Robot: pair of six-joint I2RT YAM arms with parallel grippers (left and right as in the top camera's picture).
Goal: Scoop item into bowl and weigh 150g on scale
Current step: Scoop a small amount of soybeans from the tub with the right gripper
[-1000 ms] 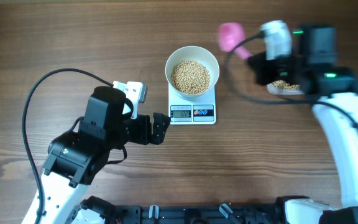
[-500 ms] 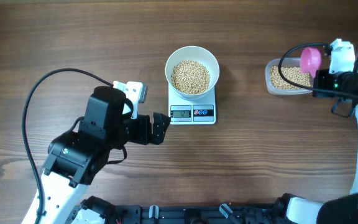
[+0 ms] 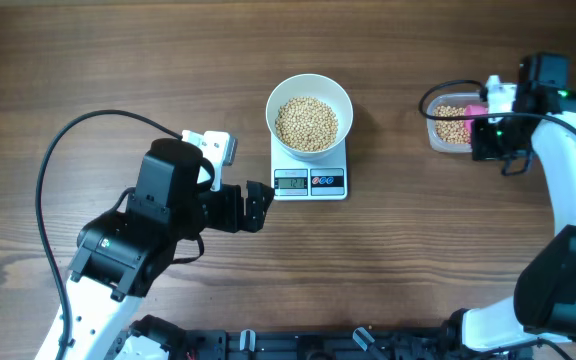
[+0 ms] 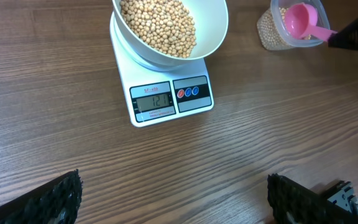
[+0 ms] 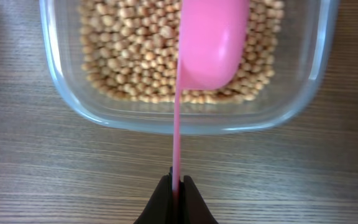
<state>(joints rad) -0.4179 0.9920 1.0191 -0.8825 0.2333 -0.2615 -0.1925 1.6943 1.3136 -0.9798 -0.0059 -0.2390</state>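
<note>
Pink scoop [image 5: 211, 43] swung from bowl [image 4: 213, 34] to tub [image 5: 185, 121] rim, right hand [image 5: 176, 186] clamped on it, left hand [image 4: 173, 199] apart

The background of every view is formed by a table [image 3: 418, 280] of brown wood-grain finish, with the grain laid from left to right. Paler streaks and darker bands are seen across its surface. It is lit softly and evenly, so that only faint, short shadows are cast on it.
</note>
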